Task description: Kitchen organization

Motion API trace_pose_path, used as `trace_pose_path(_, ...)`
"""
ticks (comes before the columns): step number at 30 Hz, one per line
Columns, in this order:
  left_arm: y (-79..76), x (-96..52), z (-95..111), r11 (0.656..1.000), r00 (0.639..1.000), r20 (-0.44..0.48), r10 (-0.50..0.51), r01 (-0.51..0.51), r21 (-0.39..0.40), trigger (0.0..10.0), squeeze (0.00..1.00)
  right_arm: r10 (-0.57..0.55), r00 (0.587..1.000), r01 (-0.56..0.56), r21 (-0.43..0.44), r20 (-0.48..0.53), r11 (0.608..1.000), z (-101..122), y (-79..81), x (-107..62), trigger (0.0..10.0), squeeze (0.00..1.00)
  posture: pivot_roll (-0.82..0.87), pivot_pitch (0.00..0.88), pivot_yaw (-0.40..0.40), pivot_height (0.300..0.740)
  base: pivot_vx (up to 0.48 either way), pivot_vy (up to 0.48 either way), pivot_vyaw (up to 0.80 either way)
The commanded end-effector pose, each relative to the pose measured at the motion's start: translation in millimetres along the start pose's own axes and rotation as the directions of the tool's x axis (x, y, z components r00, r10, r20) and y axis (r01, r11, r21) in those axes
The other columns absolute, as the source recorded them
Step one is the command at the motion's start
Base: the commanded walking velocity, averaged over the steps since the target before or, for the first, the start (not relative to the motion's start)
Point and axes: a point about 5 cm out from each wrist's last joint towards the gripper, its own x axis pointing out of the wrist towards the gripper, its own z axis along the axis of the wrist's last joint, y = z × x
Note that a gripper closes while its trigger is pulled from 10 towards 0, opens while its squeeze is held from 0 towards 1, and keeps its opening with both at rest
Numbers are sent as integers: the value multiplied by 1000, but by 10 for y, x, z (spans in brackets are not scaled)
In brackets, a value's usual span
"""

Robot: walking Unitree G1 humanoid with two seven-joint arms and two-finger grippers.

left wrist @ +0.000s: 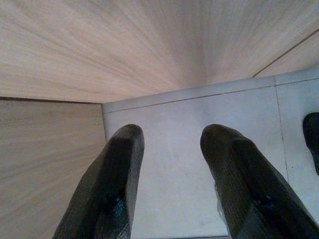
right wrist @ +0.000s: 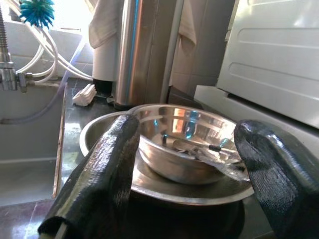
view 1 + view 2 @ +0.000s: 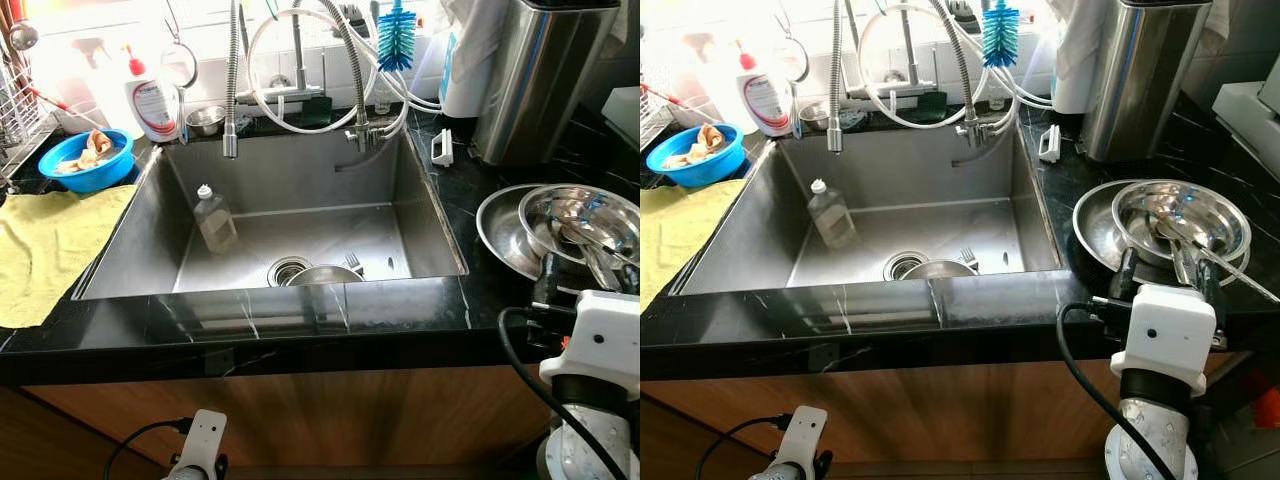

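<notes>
Two stacked steel bowls (image 3: 1180,215) sit on the black counter right of the sink, the upper one holding utensils (image 2: 199,147). My right gripper (image 2: 189,127) is open just in front of them at counter height, both fingers within the width of the stack (image 3: 1168,268). The steel sink (image 3: 300,170) holds a clear bottle (image 3: 213,218) leaning on its left wall. A small steel bowl (image 3: 322,275) and a fork (image 3: 353,264) lie by the drain. My left gripper (image 1: 173,133) hangs open low by the wooden cabinet, over the tiled floor.
Left of the sink lie a yellow cloth (image 3: 50,240) and a blue bowl (image 3: 88,158) with scraps. A soap bottle (image 3: 152,100), faucet hoses and a blue brush (image 3: 396,35) line the back. A tall steel canister (image 3: 535,80) stands behind the bowls, a white appliance (image 2: 279,55) beside them.
</notes>
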Motion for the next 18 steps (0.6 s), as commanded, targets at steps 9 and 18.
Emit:
trace_pose_path(9,28,-13,-70,1000,1000,-23,-1,1,12,10000,0,24,999,-23,16,-30,1000,-38,63,-2,4510,0,-237,0,93,740,0,0,0)
trace_pose_path(18,27,-11,-60,1000,1000,-20,-3,3,17,10000,0,9,1000,-9,12,-26,1000,-36,40,26,0,0,-235,0,93,740,0,0,0)
